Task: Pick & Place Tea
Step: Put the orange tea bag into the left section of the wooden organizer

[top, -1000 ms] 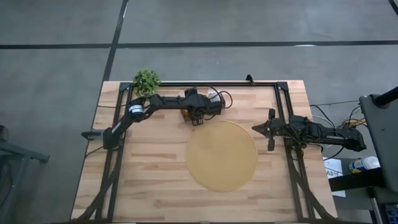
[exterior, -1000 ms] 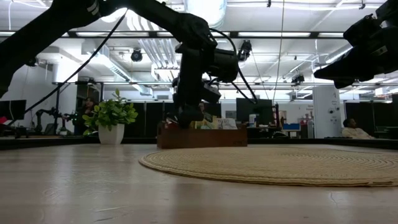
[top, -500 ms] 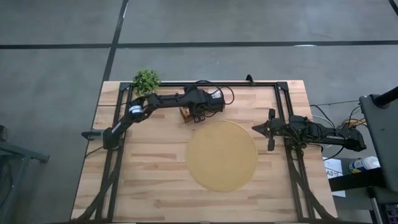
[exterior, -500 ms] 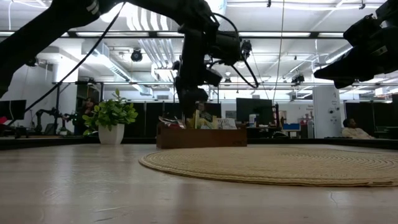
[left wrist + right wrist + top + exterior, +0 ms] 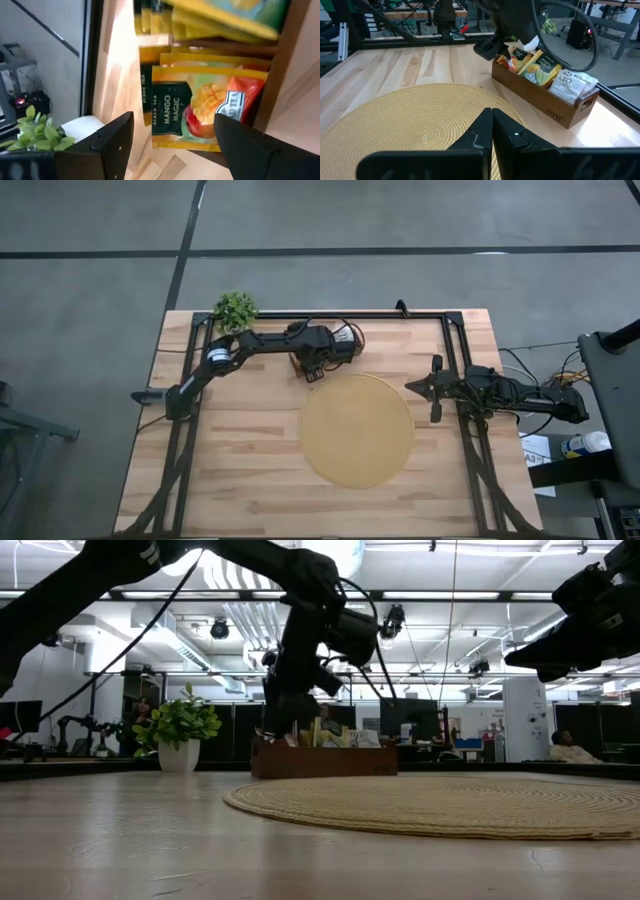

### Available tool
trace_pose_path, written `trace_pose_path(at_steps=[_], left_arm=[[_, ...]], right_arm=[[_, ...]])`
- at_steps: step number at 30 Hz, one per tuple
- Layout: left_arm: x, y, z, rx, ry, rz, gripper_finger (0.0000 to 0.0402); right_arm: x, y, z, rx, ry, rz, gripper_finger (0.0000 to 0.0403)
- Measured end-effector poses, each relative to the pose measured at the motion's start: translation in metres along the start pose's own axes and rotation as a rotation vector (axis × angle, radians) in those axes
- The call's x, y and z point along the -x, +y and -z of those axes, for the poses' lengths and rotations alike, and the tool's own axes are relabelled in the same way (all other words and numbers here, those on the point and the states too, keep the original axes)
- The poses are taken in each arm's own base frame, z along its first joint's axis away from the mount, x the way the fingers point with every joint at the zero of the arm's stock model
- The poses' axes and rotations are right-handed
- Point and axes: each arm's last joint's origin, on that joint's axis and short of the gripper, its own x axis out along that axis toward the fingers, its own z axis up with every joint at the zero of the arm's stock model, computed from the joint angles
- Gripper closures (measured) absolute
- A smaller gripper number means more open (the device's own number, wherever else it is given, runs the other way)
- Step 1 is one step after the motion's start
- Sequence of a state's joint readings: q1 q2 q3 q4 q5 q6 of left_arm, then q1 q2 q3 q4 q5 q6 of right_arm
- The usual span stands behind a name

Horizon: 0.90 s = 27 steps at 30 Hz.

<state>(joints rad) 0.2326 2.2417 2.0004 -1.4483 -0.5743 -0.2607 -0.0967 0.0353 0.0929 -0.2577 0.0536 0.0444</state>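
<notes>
The left arm is reaching from its base at nine o'clock across the table toward twelve o'clock, elbow bent, wrist tipping downward. The left gripper is hanging there with its two dark fingers spread wide and nothing between them. The right arm is waiting at three o'clock, stretched level, the right gripper pressing its fingers tight together.

Left tool now shifted toward plant end of tray, fingers spread over sachets.
</notes>
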Motion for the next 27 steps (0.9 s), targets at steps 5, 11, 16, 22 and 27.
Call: trace_pose_path(at_steps=[5, 11, 16, 22, 27], left_arm=[[-0.015, -0.006, 0.001, -0.002, 0.012, -0.004, 0.0141], [-0.033, -0.013, -0.001, 0.007, -0.03, 0.023, 0.0145], [-0.042, -0.018, -0.001, -0.004, -0.066, -0.054, 0.0145], [-0.041, -0.015, -0.003, -0.055, -0.081, -0.157, 0.0145], [-0.022, -0.007, -0.004, -0.039, -0.065, -0.151, 0.0145]], right_arm=[[0.0, 0.0, 0.0, 0.0, 0.0, 0.0, 0.0394], [0.0, 0.0, 0.0, 0.0, 0.0, 0.0, 0.0394], [0.0, 0.0, 0.0, 0.0, -0.001, 0.0, 0.0394], [0.0, 0.0, 0.0, 0.0, 0.0, 0.0, 0.0394], [0.0, 0.0, 0.0, 0.0, 0.0, 0.0, 0.0394]])
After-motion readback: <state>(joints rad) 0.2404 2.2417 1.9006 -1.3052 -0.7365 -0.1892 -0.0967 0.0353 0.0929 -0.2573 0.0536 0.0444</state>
